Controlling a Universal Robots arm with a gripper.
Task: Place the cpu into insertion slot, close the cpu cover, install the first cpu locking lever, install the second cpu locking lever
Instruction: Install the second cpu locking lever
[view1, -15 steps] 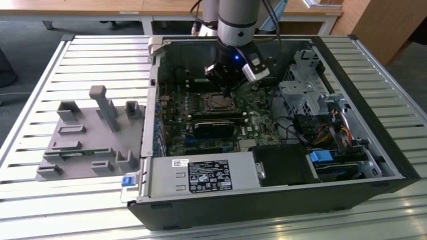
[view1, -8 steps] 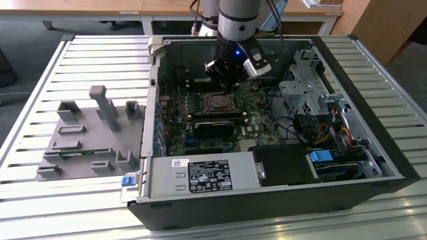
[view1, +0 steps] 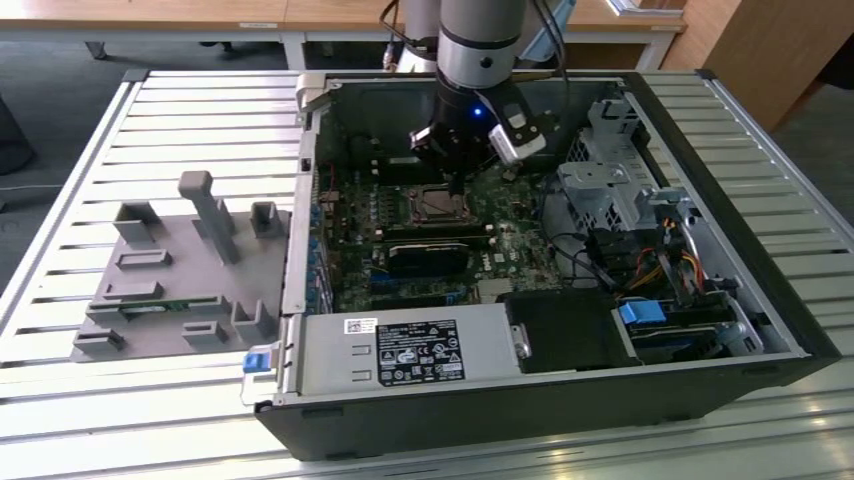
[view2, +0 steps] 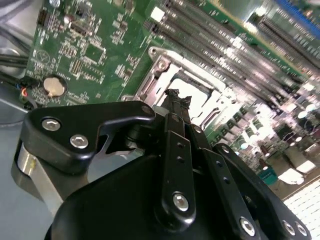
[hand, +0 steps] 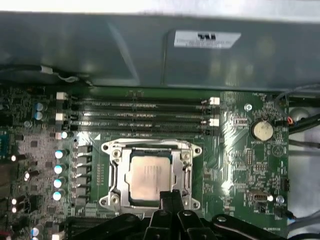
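My gripper (hand: 170, 197), fingers pressed together and empty, hovers at the insertion slot (hand: 112, 172) near the motherboard's (hand: 240, 165) middle. The cpu (hand: 149, 175) sits seated; the cpu cover (hand: 150, 148) appears closed; both levers probably remain.

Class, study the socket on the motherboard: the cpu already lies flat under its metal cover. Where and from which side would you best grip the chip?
Grip the cpu by two opposite edges, coming straight down from above. It lies flat in the insertion slot, and the cpu cover frames its rim, so the cover probably must lift first. The gripper hangs at its edge.
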